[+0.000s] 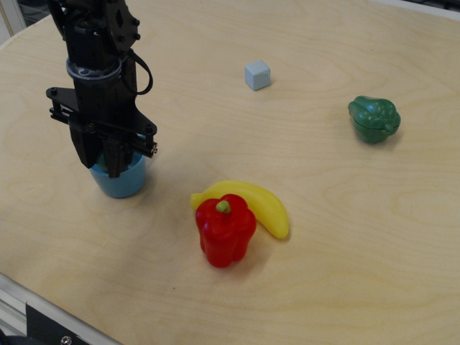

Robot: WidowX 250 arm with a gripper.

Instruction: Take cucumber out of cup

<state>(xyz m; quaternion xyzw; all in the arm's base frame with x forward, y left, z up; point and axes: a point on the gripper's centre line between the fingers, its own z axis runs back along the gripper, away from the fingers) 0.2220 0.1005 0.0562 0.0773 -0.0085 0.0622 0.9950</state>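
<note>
Cucumber [105, 162] sits inside the light blue cup [123, 181] at your left, mostly hidden by the black gripper [105, 159], whose fingers reach down into the cup, drawn close together around it; you cannot tell if they grip. Nearby lie a banana [260, 203] touching a red pepper [226, 231].

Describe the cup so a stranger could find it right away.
Look at the left side of the table, right under the black gripper. The cup is small and light blue, the only open container there; the paler cube is far back.
</note>
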